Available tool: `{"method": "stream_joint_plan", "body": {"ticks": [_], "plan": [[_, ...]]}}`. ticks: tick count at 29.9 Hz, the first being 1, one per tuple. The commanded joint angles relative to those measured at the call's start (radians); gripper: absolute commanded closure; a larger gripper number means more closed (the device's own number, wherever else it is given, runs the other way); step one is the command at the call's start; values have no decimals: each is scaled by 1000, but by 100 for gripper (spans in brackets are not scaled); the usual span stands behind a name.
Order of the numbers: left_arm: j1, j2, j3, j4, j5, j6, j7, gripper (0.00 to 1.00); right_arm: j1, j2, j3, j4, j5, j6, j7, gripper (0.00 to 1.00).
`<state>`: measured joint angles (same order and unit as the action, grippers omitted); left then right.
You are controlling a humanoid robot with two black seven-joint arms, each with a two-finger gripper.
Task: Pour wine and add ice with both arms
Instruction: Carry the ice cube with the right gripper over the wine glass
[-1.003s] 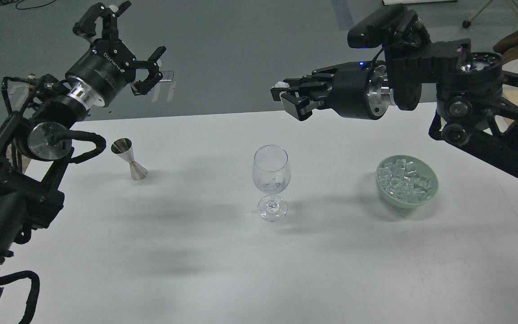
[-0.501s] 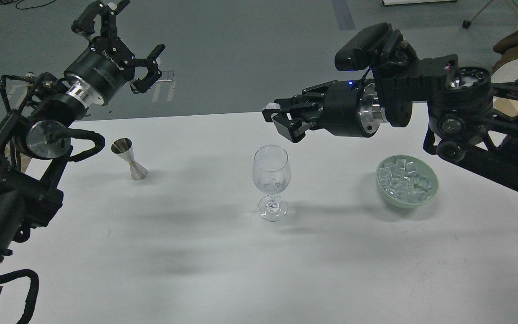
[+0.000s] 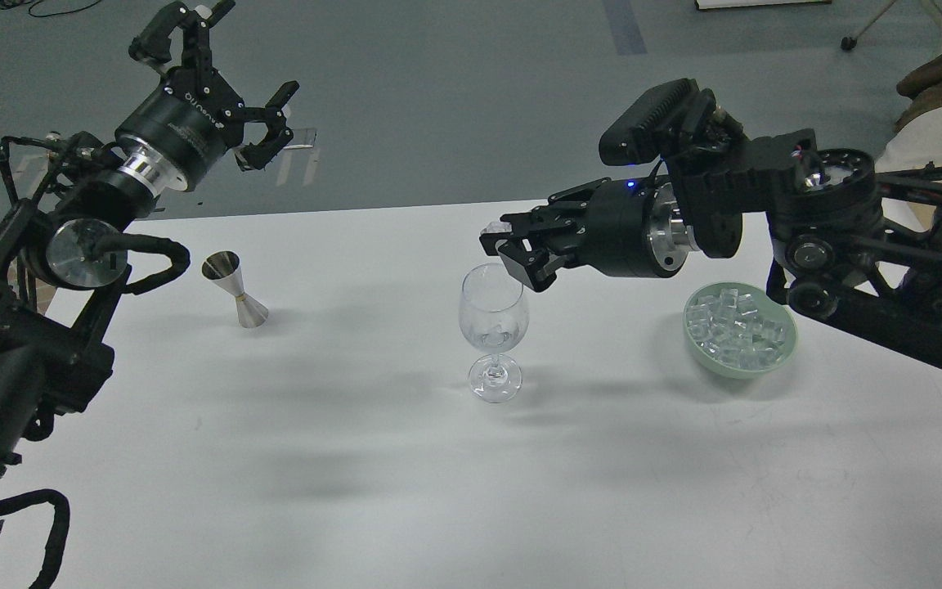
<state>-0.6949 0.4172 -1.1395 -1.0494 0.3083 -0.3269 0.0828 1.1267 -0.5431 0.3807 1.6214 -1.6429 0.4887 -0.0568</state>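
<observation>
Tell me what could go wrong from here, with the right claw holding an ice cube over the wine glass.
The right claw sits just above the wine glass rim, toward its right edge, so the ice cube could hit the rim and bounce onto the table. Going lower, the fingers could knock the tall, narrow-footed glass over.

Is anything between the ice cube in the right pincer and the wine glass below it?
Nothing visible. The right pincer holds an ice cube just above the open rim of the wine glass, with only air between them.
</observation>
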Motion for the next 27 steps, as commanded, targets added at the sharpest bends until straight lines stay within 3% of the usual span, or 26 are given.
{"method": "stream_joint_plan", "body": {"ticks": [1, 27], "plan": [[2, 0, 0, 2, 0, 0, 0, 2, -1, 0, -5, -5, 0, 0, 0, 100], [-1, 0, -6, 5, -1, 0, 0, 2, 33, 0, -5, -9, -5, 0, -8, 100]]}}
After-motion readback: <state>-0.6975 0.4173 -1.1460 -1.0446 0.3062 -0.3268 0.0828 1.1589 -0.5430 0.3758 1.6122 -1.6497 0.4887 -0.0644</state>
